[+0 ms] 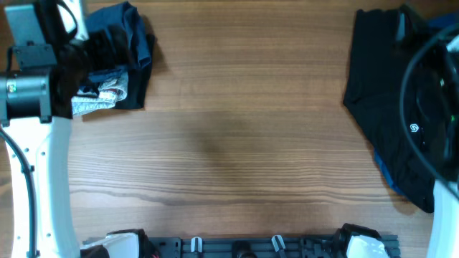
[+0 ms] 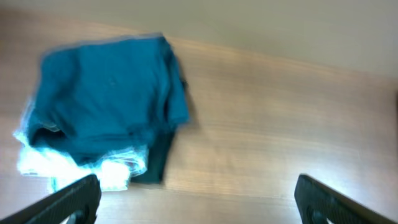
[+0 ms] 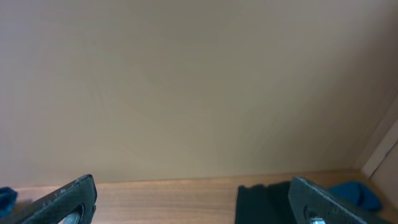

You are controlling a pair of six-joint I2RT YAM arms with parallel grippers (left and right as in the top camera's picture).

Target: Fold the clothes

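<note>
At the far left corner of the table (image 1: 229,143) lies a pile (image 1: 122,64) of clothes. A blue piece is on top, a light cloth (image 1: 100,97) shows at the pile's near edge, and a dark piece lies under them. The left arm (image 1: 29,89) stands over the left edge of the table and covers part of the pile in the overhead view. The left gripper (image 2: 198,205) hangs above the table near the pile without touching it. Its two fingers (image 2: 68,202) are wide apart, with part of the pile and bare wood in view between them. The left wrist view is a little blurred.

On the far right part of the table the dark clothes (image 1: 391,93) are spread flat, from the far edge toward the near right side. A blue cloth (image 1: 384,175) comes out from under their near left edge. The right arm (image 1: 448,215) and its cable cross above them. The right gripper (image 3: 196,202) is raised and faces a plain wall (image 3: 186,81) beyond the table. Its fingers (image 3: 329,199) are also well apart and hold nothing. Low in the right wrist view, black cloth and a bit of blue cloth lie on the table between and beside the fingers.
</note>
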